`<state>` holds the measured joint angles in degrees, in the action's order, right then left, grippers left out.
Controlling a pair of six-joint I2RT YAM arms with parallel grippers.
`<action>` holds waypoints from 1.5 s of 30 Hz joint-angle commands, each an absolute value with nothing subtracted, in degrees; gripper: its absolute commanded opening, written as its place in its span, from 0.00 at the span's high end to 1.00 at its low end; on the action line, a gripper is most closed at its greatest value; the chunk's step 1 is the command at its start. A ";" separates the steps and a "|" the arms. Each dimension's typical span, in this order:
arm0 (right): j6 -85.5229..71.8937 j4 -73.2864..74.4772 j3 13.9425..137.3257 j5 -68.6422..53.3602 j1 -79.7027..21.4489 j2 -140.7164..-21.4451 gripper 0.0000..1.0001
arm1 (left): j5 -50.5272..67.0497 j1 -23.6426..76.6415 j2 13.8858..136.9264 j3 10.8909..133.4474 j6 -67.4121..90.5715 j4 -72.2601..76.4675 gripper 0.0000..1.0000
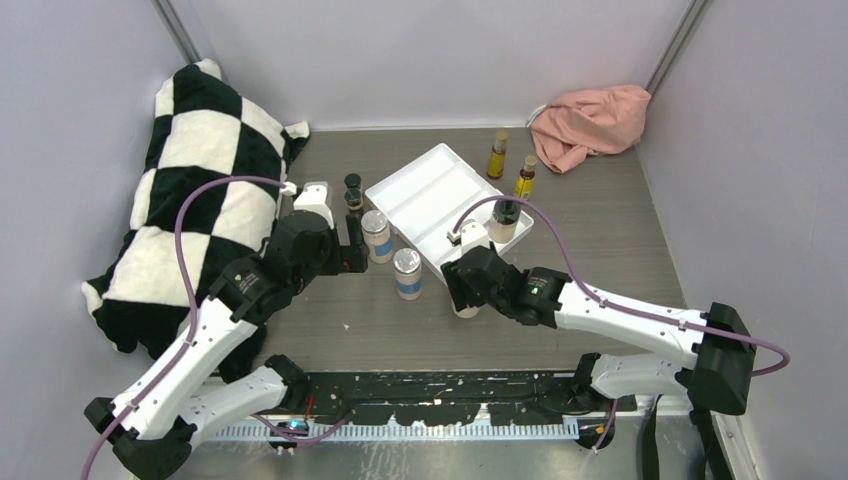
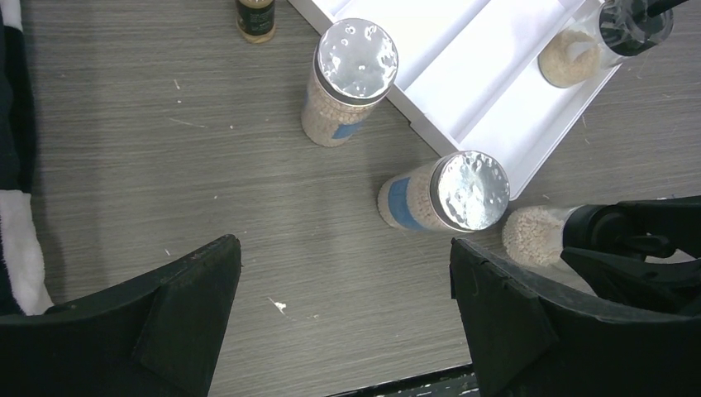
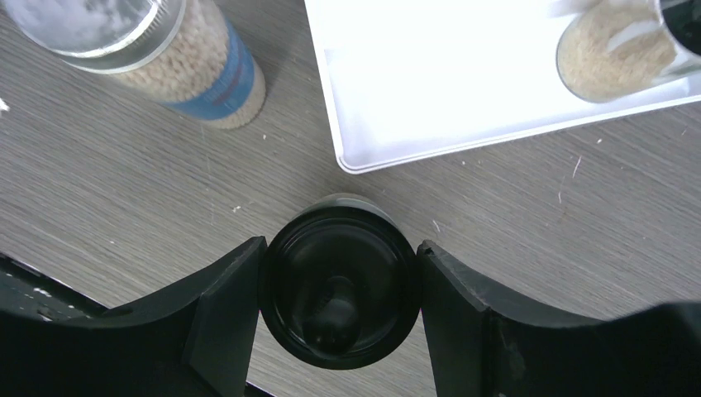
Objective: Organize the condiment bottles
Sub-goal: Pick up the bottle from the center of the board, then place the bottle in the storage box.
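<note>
a tan-filled jar with a black cap (image 3: 339,318) stands on the table just off the near corner of a shallow white plastic tray (image 1: 425,190). the right gripper (image 3: 340,273) pinches its cap, one black finger touching each side. a second tan black-capped jar (image 1: 505,220) stands inside the tray at its near right end. one silver-lidded, blue-labelled jar (image 1: 376,236) and its twin (image 1: 407,273) stand upright just left of the tray. two tiny dark bottles (image 1: 352,192) sit close together off the tray's left side, farther back. two slim amber bottles (image 1: 510,165) stand off its far right side.

the left gripper (image 2: 347,314) hovers left of the tray beside the silver-lidded jars, jaws spread wide around nothing. both arms reach forward, bent at the elbow.

the table (image 1: 600,250) is grey wood grain. a black-and-white checked cushion (image 1: 190,200) lies well left of the tray. a crumpled pink cloth (image 1: 590,120) lies beyond it to the right, against pale walls.
</note>
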<state>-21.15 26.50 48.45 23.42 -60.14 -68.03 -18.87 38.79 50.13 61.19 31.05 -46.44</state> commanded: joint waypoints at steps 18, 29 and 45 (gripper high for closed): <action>-16.87 23.62 61.83 24.66 -52.53 -73.88 0.99 | -17.92 39.64 48.60 59.74 31.62 -43.61 0.05; -14.39 20.46 66.96 19.31 -44.47 -80.33 0.99 | -17.55 39.81 48.82 59.49 31.22 -43.20 0.05; -13.23 17.20 69.09 14.77 -38.98 -87.13 0.99 | -17.14 39.99 49.04 59.49 30.84 -42.33 0.06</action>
<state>-13.91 22.06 66.35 15.86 -39.86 -87.33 -17.50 39.72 49.47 59.53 31.11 -45.58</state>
